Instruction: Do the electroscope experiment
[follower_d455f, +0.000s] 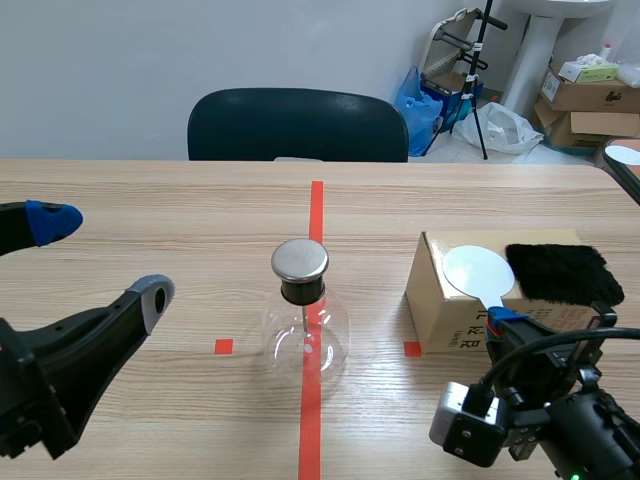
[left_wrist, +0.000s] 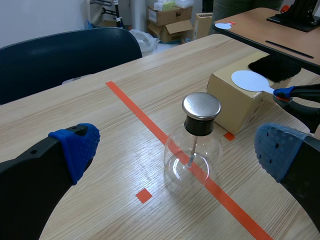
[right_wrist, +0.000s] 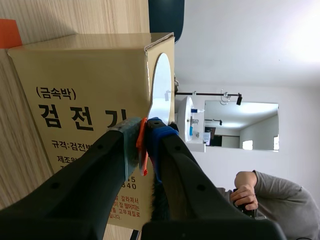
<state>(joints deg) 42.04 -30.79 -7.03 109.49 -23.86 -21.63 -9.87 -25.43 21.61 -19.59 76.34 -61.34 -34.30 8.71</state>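
The electroscope, a clear glass flask (follower_d455f: 305, 330) with a metal cap (follower_d455f: 300, 260), stands on the red tape line at mid-table. To its right a cardboard box (follower_d455f: 440, 305) carries a white disc paddle (follower_d455f: 478, 270) and a black fur cloth (follower_d455f: 560, 272). My right gripper (follower_d455f: 505, 322) is shut on the paddle's orange handle (right_wrist: 143, 145) at the box's near edge, and the disc (right_wrist: 161, 90) lies flat on the box (right_wrist: 75, 100). My left gripper (follower_d455f: 100, 257) hangs open left of the flask (left_wrist: 194, 150), which appears ahead between its blue pads (left_wrist: 75, 147).
A dark chair (follower_d455f: 297, 125) stands behind the table's far edge. Cardboard boxes (follower_d455f: 590, 90) and a tripod sit on the floor at the back right. A second table (left_wrist: 260, 20) stands to the right. A person's arm (right_wrist: 270, 192) shows beyond the box.
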